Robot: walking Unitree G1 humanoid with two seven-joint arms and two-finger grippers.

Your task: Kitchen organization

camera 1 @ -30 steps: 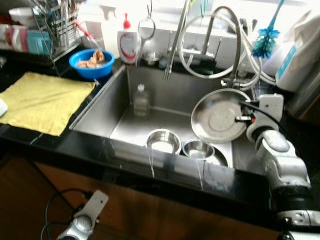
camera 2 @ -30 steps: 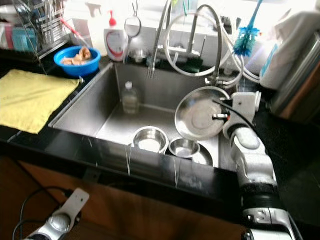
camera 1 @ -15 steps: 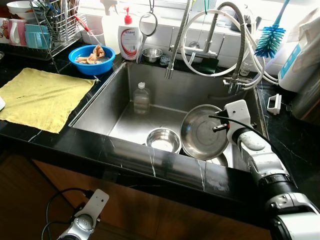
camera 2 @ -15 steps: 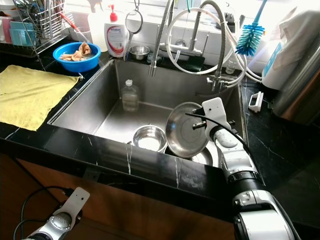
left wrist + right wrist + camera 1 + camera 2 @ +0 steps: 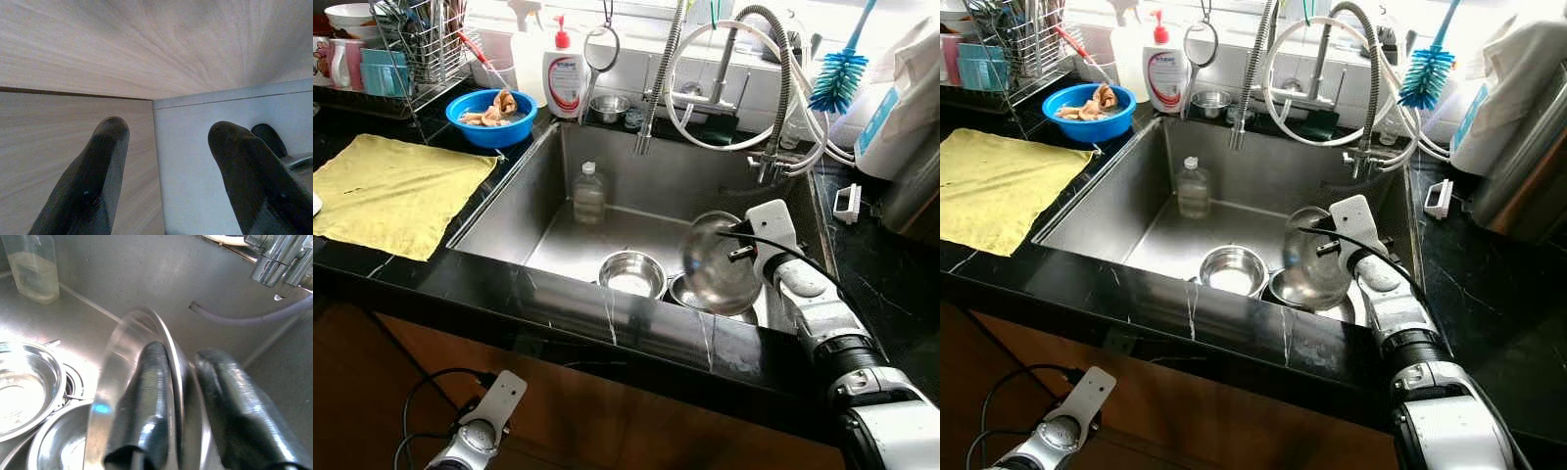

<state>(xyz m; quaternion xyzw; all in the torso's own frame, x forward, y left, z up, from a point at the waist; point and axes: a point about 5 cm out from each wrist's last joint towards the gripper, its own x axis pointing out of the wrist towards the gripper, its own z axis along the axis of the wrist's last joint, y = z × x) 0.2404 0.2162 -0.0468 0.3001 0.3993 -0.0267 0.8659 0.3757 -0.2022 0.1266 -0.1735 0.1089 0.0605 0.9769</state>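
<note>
Left eye view – right gripper (image 5: pixel 736 245): clamped on the rim of one steel plate (image 5: pixel 717 264), held tilted on edge over the right part of the sink (image 5: pixel 524 201).
Left eye view – bowls: two steel bowls (image 5: pixel 631 273) sat on the sink floor, one under the plate; one clear bottle (image 5: pixel 589 194) stood behind them.
Right eye view – counter: one yellow cloth (image 5: pixel 999 186), one blue bowl (image 5: pixel 1090 104), one soap bottle (image 5: pixel 1163 70), one blue brush (image 5: pixel 1427 73).
Left wrist view – left gripper (image 5: pixel 168 176): two fingers (image 5: pixel 100 171) spread apart, gripping nothing, before wood panelling.
Right wrist view – fingers (image 5: pixel 154 396): one each side of the plate's rim, pinching it.
</note>
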